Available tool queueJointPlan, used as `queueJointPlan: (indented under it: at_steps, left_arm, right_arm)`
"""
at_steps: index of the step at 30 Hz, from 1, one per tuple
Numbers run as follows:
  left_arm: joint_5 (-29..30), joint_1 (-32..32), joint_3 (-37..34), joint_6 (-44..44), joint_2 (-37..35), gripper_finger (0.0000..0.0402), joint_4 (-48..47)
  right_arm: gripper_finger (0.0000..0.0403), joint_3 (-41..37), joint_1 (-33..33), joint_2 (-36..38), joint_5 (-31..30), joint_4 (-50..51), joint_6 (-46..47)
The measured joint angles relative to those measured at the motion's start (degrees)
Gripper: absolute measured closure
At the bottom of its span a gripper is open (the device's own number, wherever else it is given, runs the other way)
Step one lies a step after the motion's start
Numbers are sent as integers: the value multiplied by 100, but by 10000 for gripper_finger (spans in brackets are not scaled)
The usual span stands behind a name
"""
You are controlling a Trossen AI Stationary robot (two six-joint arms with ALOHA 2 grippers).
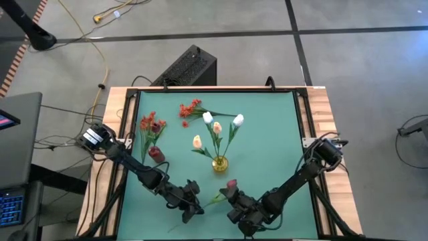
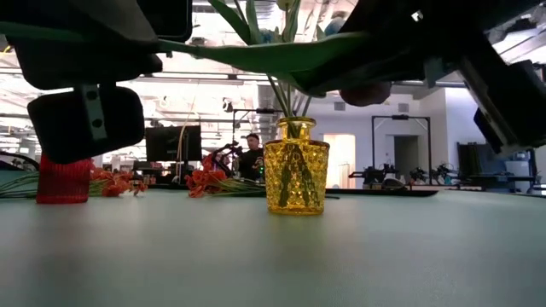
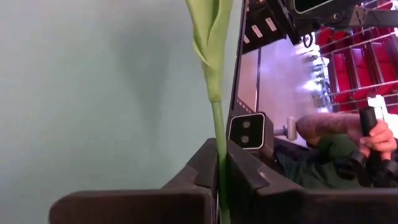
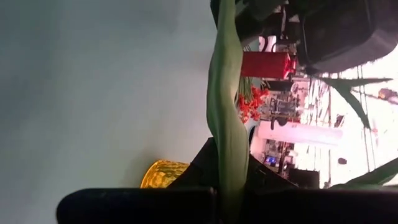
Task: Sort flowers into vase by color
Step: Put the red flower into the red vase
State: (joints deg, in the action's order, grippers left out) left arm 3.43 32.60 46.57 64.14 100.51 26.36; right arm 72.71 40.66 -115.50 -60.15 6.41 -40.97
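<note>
**Both end effectors pinching one pink-budded stem at the near edge**

Left end effector (image 1: 194, 204): pressed together on the thin green stem (image 3: 218, 143) of a flower held above the teal tabletop (image 1: 267, 127), near its front edge. The left wrist view shows the stem clamped between the fingers (image 3: 205, 168).

Right end effector (image 1: 234, 197): just beside the left one, pinching the same flower on its broad leaf (image 4: 227, 124), close to the pink bud (image 1: 232, 183).

Yellow glass vase (image 2: 295, 166): upright mid-tabletop, holding four pale tulips (image 1: 215, 127), white and peach.

Red vase (image 1: 156, 154): upright toward the left side, holding dark red blossoms (image 1: 151, 124).

Loose red-orange cluster (image 1: 190, 109): lying flat on the tabletop behind the yellow vase, apart from both vases.

A person's hands grip handles beyond the tabletop in the left wrist view.
</note>
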Motion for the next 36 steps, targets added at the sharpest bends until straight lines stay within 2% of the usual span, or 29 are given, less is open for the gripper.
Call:
queueJointPlan:
  at_steps: [5,12,18,22,26,30,36]
  left_arm:
    - [-185,-38,0,-204,0,400,-14]
    - [-59,-42,0,-615,0,394,-14]
    - [-91,-149,0,-794,0,346,28]
    - [-332,-271,0,-834,0,297,12]
    - [-811,-450,0,-780,0,259,-28]
    - [-1041,-567,0,-816,0,243,-39]
    - [-1314,-692,0,-788,0,242,-306]
  right_arm:
    - [371,0,-7,0,147,-4,-197]
    - [365,-2,-114,4,345,-88,-647]
    - [370,-2,-225,4,538,-476,-1180]
    - [368,-2,-264,4,715,-638,-1591]
    - [369,-2,-339,4,729,-673,-1815]
    - [369,-2,-479,4,758,-816,-2045]
    - [368,-2,-644,4,799,-861,-2082]
